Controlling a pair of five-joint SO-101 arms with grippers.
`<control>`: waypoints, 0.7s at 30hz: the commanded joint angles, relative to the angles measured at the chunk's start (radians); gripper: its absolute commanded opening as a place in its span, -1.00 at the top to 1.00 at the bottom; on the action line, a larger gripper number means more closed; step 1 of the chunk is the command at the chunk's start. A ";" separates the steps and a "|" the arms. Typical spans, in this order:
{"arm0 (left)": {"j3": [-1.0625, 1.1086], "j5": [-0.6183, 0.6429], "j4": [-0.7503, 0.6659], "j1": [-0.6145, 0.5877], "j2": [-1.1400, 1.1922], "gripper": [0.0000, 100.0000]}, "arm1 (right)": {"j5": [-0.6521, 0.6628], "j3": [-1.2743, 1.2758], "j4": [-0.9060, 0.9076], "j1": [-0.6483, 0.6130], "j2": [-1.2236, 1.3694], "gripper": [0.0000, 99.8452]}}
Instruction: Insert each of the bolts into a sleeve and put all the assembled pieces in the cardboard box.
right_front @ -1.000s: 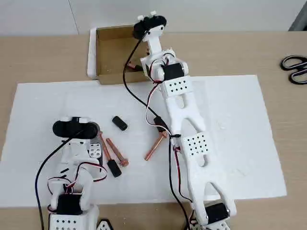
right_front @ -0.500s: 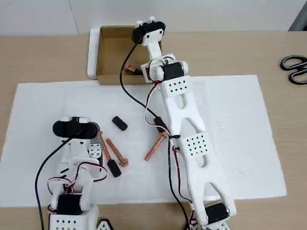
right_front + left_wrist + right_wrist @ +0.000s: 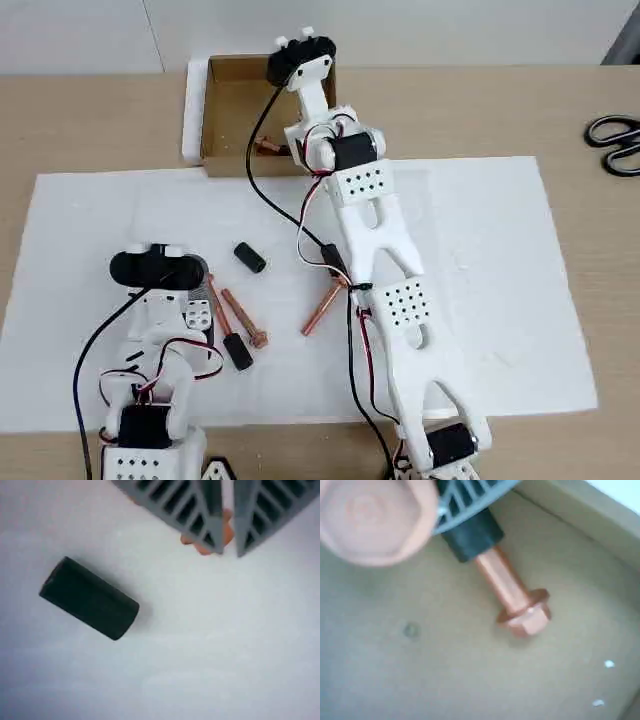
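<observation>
Sleeved bolt [image 3: 512,597]: in the cardboard box [image 3: 232,110], at my right gripper [image 3: 288,148]; whether that gripper is clamped on it, I cannot tell.
Handling: rigid, light, smooth metal, so I'd hold its sleeved end.
Left gripper [image 3: 227,537]: fingers nearly together, empty, near a loose sleeve [image 3: 89,598].

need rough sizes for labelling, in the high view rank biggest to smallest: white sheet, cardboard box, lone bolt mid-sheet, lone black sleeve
1. white sheet
2. cardboard box
3. lone bolt
4. lone black sleeve
All lie at table level, so nearness hardly matters.
</observation>
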 commanded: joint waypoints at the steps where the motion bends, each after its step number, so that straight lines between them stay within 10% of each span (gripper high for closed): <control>1: -0.007 -0.002 0.003 -0.003 -0.005 0.99 | -0.003 -0.037 -0.021 -0.005 -0.022 0.74; 21: -0.007 -0.002 0.003 -0.003 -0.005 0.99 | -0.002 -0.044 0.015 -0.018 -0.036 0.65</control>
